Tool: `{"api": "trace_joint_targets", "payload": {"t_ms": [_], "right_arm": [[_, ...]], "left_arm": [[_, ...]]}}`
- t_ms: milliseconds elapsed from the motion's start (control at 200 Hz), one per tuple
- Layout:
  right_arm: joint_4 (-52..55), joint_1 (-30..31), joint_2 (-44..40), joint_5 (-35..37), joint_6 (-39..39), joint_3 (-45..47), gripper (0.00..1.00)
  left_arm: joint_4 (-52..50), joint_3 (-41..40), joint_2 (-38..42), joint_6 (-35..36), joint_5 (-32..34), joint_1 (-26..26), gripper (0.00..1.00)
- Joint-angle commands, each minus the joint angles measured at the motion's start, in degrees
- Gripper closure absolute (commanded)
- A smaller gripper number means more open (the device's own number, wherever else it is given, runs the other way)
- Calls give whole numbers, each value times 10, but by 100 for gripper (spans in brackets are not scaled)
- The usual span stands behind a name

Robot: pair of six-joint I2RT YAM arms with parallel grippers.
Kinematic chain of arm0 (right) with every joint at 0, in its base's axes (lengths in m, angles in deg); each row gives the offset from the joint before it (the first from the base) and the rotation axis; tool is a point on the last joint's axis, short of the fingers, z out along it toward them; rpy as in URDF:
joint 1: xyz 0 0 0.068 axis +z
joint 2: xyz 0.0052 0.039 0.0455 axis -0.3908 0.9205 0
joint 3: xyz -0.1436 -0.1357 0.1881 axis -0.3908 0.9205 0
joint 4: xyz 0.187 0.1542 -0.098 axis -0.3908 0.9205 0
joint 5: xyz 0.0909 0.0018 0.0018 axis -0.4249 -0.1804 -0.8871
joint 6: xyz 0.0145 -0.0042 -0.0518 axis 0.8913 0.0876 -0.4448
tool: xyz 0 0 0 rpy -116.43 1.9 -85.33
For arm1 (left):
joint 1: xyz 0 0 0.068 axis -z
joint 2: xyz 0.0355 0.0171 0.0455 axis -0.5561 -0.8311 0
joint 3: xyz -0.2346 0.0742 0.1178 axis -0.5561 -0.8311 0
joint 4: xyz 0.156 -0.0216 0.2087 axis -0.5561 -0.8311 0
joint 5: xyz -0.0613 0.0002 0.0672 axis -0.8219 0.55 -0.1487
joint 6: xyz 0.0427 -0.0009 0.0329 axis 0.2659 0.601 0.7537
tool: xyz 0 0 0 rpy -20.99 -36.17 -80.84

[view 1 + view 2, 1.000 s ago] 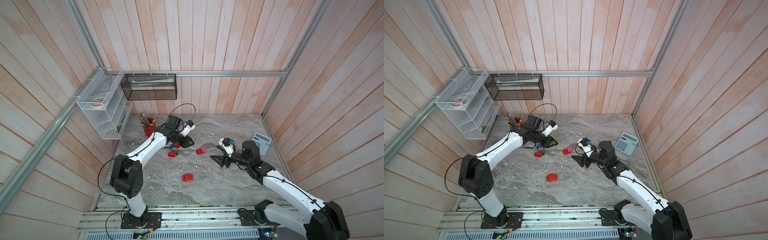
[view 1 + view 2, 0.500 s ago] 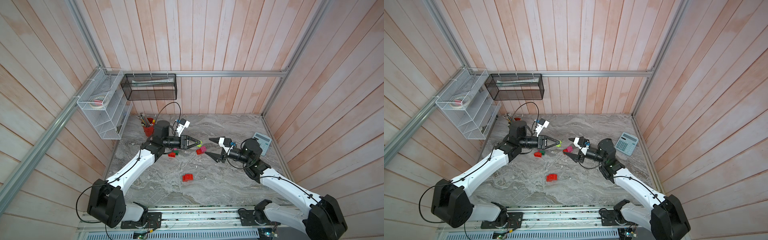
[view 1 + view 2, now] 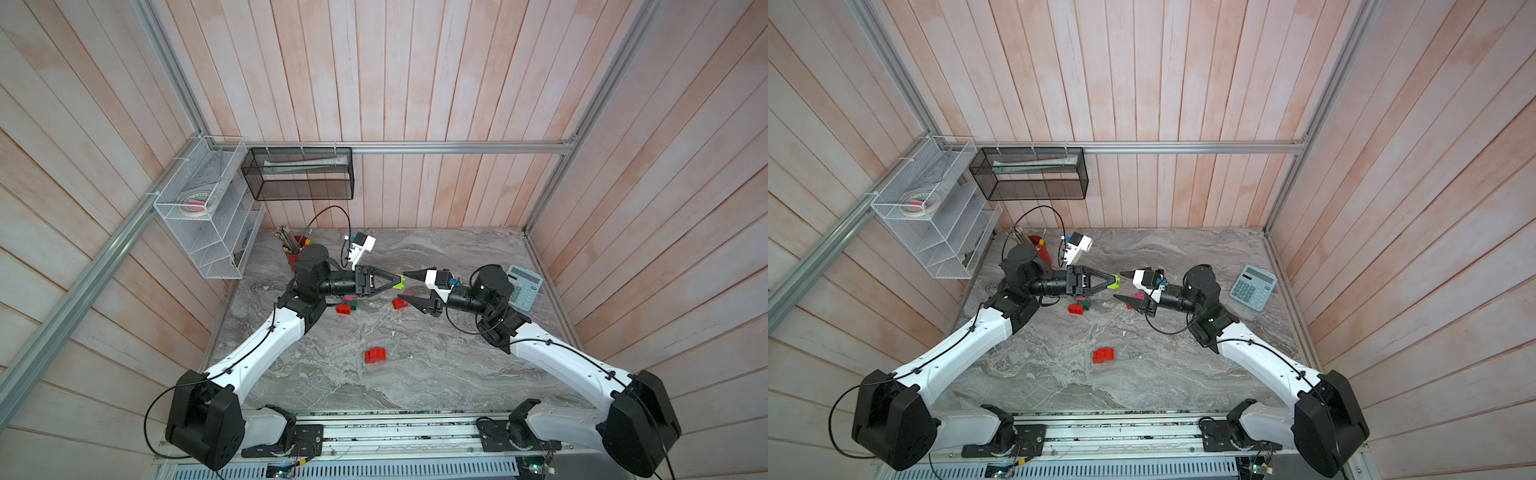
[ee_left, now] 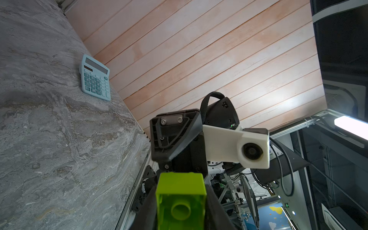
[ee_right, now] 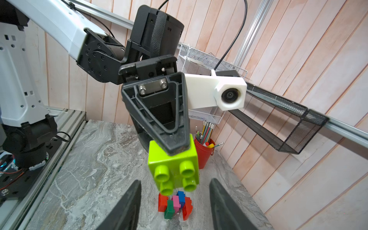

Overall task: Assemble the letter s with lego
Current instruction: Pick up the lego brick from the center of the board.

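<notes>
A lime lego brick hangs in the air over the table's middle, my left gripper shut on it, studs facing the right arm. My right gripper faces it, open. Its fingers stand either side of the brick's studded end with a gap on both sides. Below on the table lies a cluster of red, dark green, pink and blue bricks. A red and pink pair lies under the right gripper. One red brick lies alone nearer the front.
A light blue calculator lies at the right edge behind the right arm. A red pencil cup stands at the back left. On the walls hang a white wire shelf and a black mesh basket.
My left gripper rose from the brick cluster with the lime brick and swung toward the middle. My right gripper lifted to meet it, and its jaws have narrowed around the brick's end.
</notes>
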Motion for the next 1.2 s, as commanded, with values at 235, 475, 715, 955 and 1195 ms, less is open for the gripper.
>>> {"api": "trace_joint_targets", "payload": {"t_ms": [235, 475, 715, 955, 1195], "right_arm": [[-18, 7, 14, -16, 20, -37, 52], [-19, 10, 21, -18, 26, -43, 63], [-10, 13, 20, -16, 25, -55, 71], [85, 5, 8, -5, -11, -66, 76], [307, -41, 12, -9, -121, -108, 77]], "left_arm": [[28, -15, 7, -12, -9, 0, 65], [42, -18, 6, -23, -7, 0, 65], [37, -24, 7, -19, -4, 0, 64], [-4, -9, 14, 19, 4, -8, 37], [-145, 25, 38, 148, 39, -47, 21]]}}
